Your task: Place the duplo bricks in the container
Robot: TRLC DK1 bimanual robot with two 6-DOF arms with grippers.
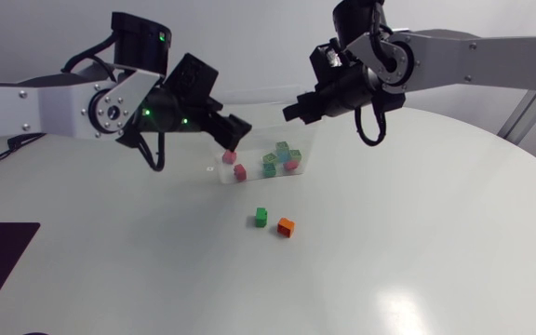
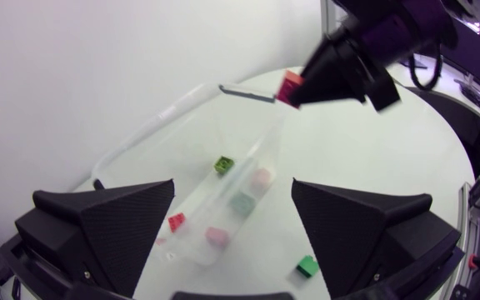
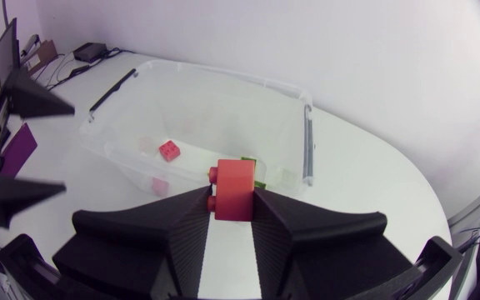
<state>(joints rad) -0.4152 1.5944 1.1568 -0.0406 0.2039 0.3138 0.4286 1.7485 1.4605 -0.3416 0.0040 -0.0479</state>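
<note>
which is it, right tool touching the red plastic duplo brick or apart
Touching. The right wrist view shows the red plastic duplo brick clamped in the right tool, its two sides pressed against the brick with no gap.

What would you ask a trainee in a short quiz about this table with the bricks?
1. True or false: the right end effector is shut on a red brick.
2. How many bricks lie on the table outside the container? A one, B two, C four.
3. Fill the gap: the left end effector is ____ (open or shut).

Key: 1 true. 2 B: the green brick and the orange brick. 3 open, with nothing between its fingers.
</note>
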